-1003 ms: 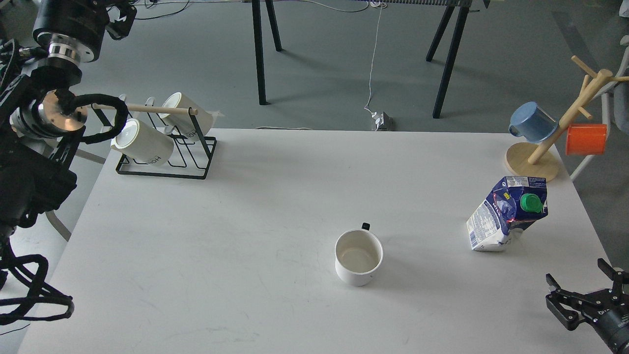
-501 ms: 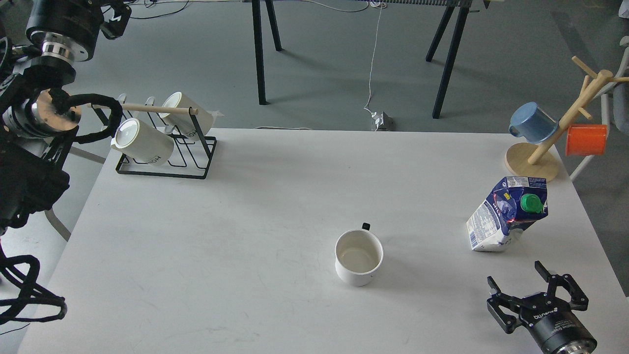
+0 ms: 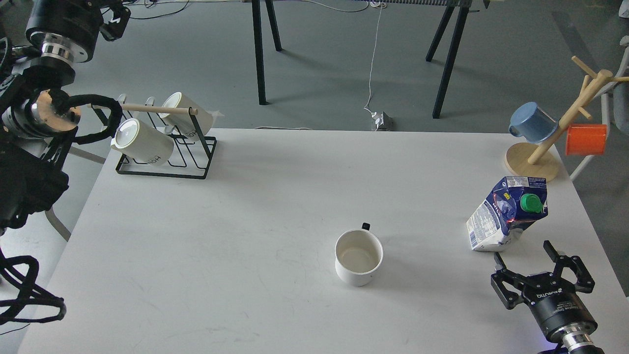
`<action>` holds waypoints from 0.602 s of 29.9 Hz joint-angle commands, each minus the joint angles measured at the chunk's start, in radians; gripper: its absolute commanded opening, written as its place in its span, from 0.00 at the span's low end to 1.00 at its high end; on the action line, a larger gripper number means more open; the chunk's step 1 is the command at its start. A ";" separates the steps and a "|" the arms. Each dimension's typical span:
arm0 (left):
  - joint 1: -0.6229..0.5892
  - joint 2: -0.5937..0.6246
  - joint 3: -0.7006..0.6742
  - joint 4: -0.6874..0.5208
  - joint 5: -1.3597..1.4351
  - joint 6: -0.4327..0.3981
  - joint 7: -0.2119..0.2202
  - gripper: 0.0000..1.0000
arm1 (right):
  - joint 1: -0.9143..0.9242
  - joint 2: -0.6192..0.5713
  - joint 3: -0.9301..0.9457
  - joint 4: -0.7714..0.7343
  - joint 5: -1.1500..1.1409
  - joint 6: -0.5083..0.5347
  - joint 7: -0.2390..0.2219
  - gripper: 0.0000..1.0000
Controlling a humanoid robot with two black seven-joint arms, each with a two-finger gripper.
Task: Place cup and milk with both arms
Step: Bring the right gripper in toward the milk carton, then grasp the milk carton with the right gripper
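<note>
Just beyond right gripper [image 3: 526, 254], milk carton [image 3: 506, 214]

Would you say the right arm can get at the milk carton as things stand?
Probably yes. The right gripper hovers open just in front of the milk carton, with only bare table between them; the cup stands well off to the left.

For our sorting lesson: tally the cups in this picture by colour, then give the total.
White cups: 3, one on the table, two on the wire rack
Blue cups: 1, on the wooden tree
Orange cups: 1, on the wooden tree
Total: 5 cups
</note>
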 commanded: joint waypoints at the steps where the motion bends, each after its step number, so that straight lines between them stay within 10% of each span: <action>1: -0.002 -0.011 0.000 0.001 0.000 0.000 0.000 1.00 | 0.024 0.006 0.019 -0.001 0.000 0.000 0.000 0.98; 18: -0.002 -0.007 0.001 0.004 0.001 -0.001 0.003 1.00 | 0.130 0.087 0.019 -0.075 -0.051 0.000 0.000 0.97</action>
